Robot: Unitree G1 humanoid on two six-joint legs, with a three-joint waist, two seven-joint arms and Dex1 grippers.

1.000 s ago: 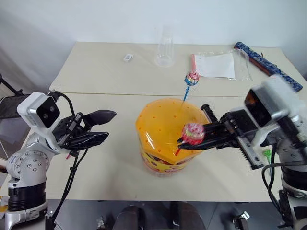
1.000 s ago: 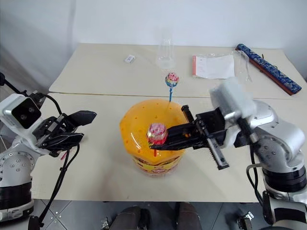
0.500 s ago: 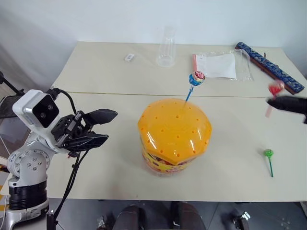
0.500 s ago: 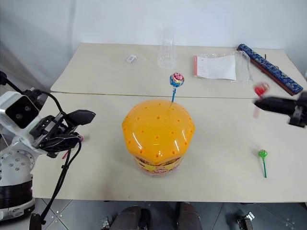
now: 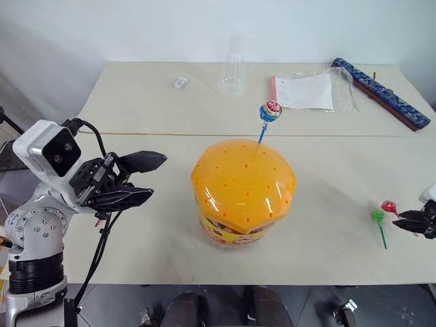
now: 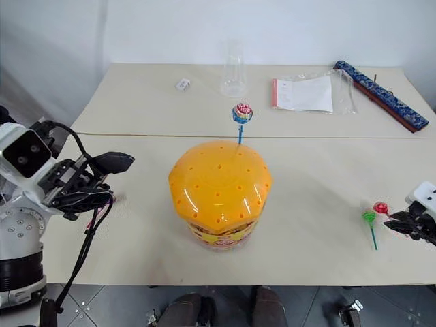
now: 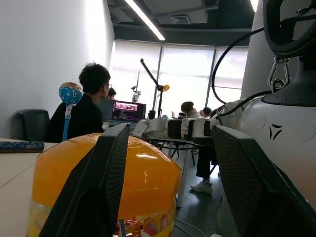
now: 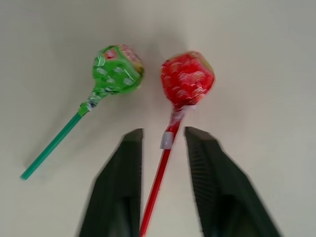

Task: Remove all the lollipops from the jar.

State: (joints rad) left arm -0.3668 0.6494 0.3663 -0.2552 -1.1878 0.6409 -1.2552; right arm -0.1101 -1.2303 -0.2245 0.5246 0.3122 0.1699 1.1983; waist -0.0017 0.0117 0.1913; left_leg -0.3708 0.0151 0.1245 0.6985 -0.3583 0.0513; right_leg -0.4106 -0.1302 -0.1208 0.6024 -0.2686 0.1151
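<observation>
Red lollipop (image 8: 186, 79) flat, stick between parted fingers (image 8: 118, 187)

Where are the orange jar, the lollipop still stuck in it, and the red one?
jar (image 5: 243, 187), left eye view, orange lid.
blue-stick lollipop (image 5: 270, 110), left eye view, wrapped head.
red lollipop (image 8: 187, 78), right wrist view, head.

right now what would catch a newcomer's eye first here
The big jar with the glossy orange domed lid at mid-table, one blue-stick lollipop poking up from its far side. Near the table's right edge, the right gripper stands open around a red-stick lollipop lying beside a green-stick lollipop.
</observation>
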